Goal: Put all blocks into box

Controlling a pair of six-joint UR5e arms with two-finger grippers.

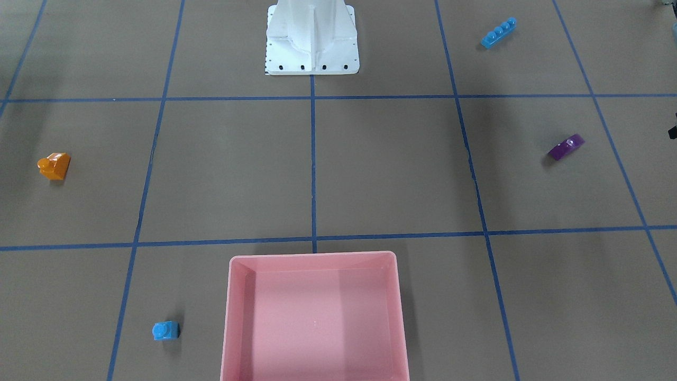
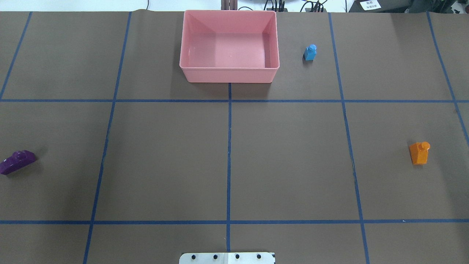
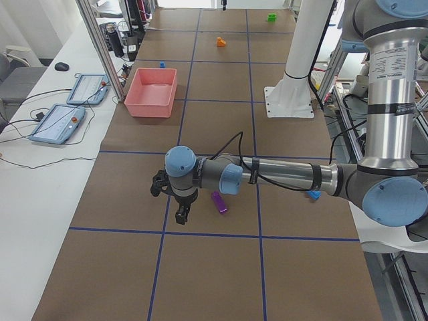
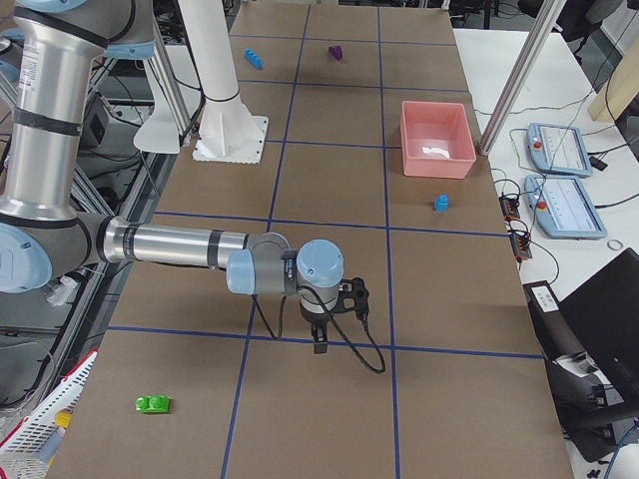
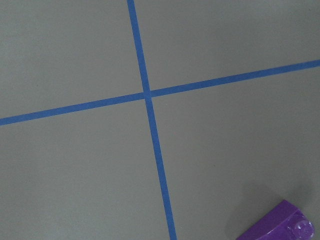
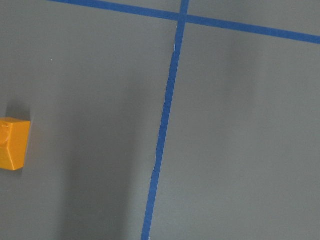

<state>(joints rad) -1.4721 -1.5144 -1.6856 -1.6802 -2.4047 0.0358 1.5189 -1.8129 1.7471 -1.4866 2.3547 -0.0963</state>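
The pink box [image 1: 312, 256] [image 2: 229, 75] stands empty. The small blue brick [image 1: 165, 330] [image 2: 310, 52] sits beside it. The orange brick [image 1: 54, 165] [image 2: 418, 152] [image 6: 12, 143], the purple sloped brick [image 1: 566, 146] [image 2: 16, 161] [image 5: 280, 222] and the long blue bar [image 1: 499, 33] lie on the table. The green brick [image 4: 153, 403] shows only in the side views. My left gripper [image 3: 175, 200] hangs high beside the purple brick [image 3: 219, 202]. My right gripper [image 4: 334, 309] hangs well above the table. Both are open.
The white robot base [image 1: 312, 42] stands at the table's middle edge. Blue tape lines [image 2: 229, 154] grid the brown table. Two tablets [image 3: 60, 124] and aluminium posts [image 3: 100, 47] are beside the table on the box side.
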